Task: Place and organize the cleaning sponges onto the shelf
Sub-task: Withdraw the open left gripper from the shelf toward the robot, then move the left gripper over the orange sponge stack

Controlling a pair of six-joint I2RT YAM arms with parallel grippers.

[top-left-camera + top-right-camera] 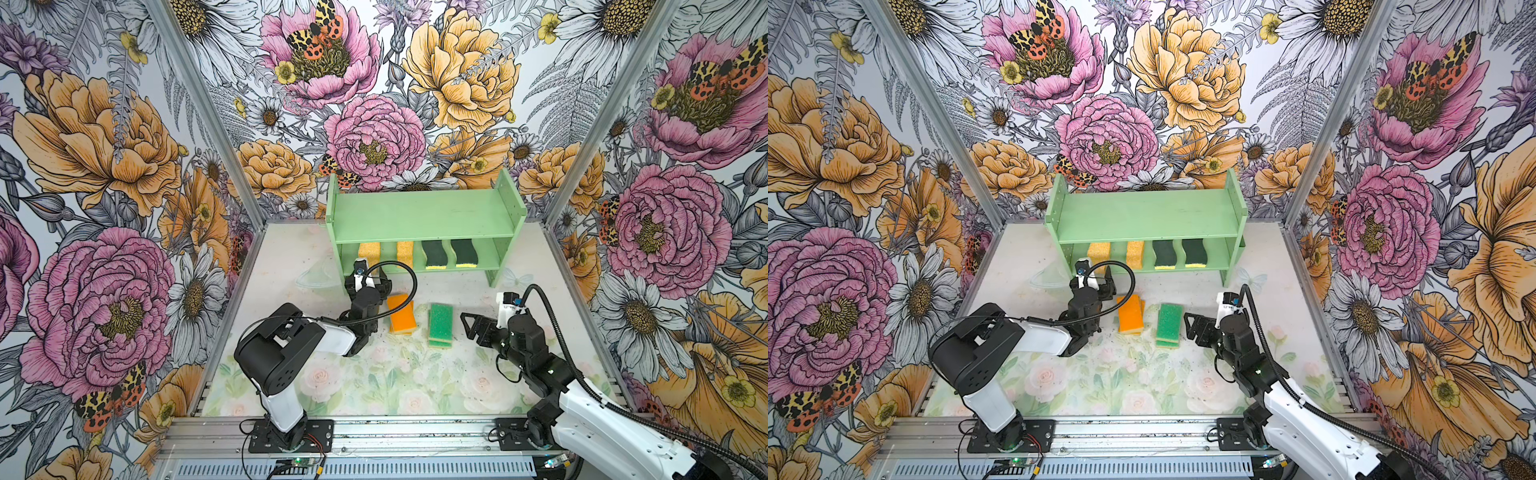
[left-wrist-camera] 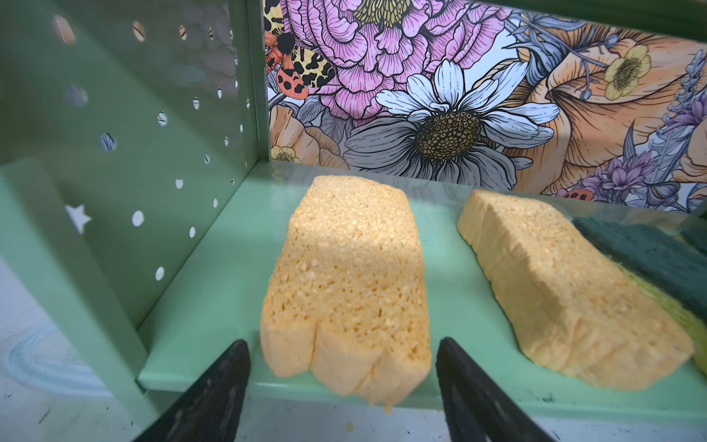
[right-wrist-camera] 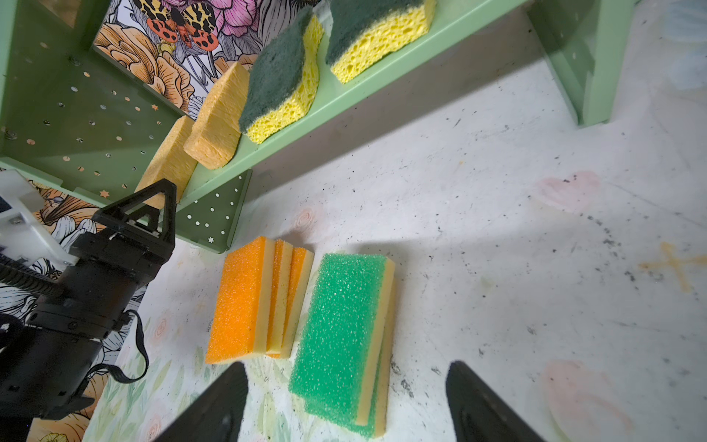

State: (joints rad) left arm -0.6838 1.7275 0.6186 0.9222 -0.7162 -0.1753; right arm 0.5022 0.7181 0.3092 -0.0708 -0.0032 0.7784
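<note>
The mint-green shelf (image 1: 419, 216) (image 1: 1146, 218) stands at the back. Its lower tier carries two porous yellow sponges (image 1: 368, 252) (image 1: 404, 252) and two wavy dark-green-topped ones (image 1: 434, 255) (image 1: 464, 253). My left gripper (image 2: 342, 356) (image 1: 370, 277) is open, its jaws either side of the leftmost yellow sponge (image 2: 344, 275) with a gap on both sides. On the table, three orange-topped sponges (image 1: 401, 313) (image 3: 239, 302) lie fanned together beside a stack of two green-topped sponges (image 1: 441, 318) (image 3: 344, 325). My right gripper (image 3: 346, 377) (image 1: 471, 326) hangs open just right of the green stack, holding nothing.
Floral walls close in the table on three sides. An aluminium rail (image 1: 374, 432) with both arm bases runs along the front edge. The shelf's right leg (image 1: 496, 274) stands just behind the right wrist. A faint print on the table top lies left of the left gripper.
</note>
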